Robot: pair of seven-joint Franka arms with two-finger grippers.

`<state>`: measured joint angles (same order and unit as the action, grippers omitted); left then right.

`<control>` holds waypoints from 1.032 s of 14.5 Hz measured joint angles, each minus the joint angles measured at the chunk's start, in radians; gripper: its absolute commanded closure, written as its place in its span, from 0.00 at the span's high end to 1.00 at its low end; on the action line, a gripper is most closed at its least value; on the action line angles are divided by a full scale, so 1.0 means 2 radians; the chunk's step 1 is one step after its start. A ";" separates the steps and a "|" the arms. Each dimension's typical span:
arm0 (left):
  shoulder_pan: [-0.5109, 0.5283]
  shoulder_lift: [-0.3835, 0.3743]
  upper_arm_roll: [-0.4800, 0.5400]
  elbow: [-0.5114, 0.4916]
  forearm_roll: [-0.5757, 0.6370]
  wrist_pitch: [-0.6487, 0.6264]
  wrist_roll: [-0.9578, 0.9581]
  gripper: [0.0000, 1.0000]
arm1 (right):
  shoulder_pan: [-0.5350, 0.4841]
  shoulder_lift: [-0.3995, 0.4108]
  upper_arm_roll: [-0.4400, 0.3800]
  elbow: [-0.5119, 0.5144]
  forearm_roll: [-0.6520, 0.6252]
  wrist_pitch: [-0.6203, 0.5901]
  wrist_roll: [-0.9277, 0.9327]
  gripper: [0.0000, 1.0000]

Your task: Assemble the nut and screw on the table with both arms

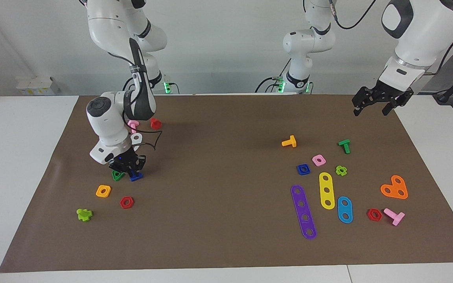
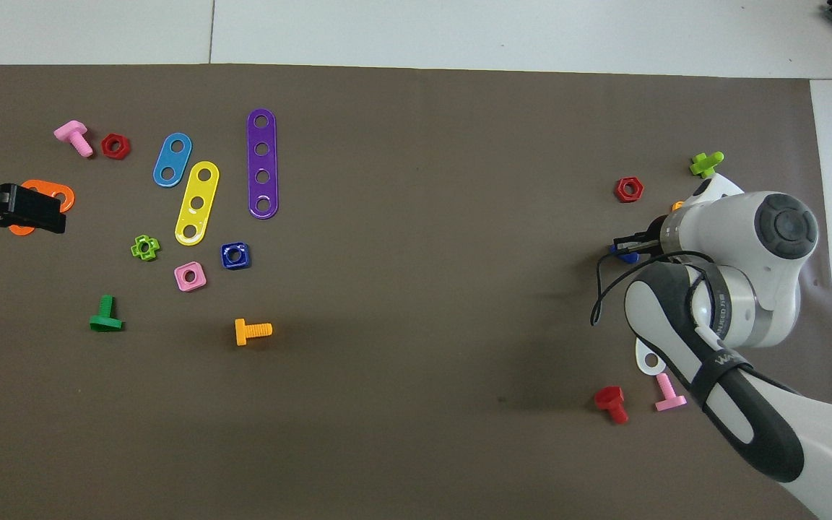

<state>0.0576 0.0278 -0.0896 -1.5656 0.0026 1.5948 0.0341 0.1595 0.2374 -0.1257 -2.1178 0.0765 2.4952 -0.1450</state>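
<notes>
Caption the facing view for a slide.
Right gripper shut on the blue screw at mat level; left gripper hangs open, away from the blue nut.

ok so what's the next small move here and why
Probably lift the right hand straight up: it sits shut down on the blue screw on the mat, beside the green triangular nut. The blue nut lies untouched; the left hand waits open.
</notes>
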 measured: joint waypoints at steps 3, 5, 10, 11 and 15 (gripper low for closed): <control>0.000 0.000 0.000 0.000 0.000 0.000 0.000 1.00 | 0.017 -0.010 0.001 0.057 0.001 -0.054 0.061 0.00; 0.000 0.000 0.000 0.000 0.000 0.000 0.000 1.00 | 0.041 -0.011 0.003 0.121 0.001 -0.105 0.120 0.00; 0.000 0.000 0.000 0.000 0.000 0.000 0.000 1.00 | 0.117 0.046 0.006 0.277 0.001 -0.194 0.247 0.00; 0.000 0.000 0.000 0.000 0.000 0.000 0.000 1.00 | 0.134 0.069 0.007 0.306 0.001 -0.200 0.275 0.00; 0.001 0.000 0.000 0.000 0.000 0.000 0.000 1.00 | 0.180 0.153 0.006 0.382 -0.002 -0.195 0.342 0.00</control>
<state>0.0586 0.0274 -0.0892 -1.5657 0.0026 1.5948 0.0341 0.5190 0.5444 -0.1137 -1.3546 0.0717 2.1046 0.5391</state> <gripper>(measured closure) 0.000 0.797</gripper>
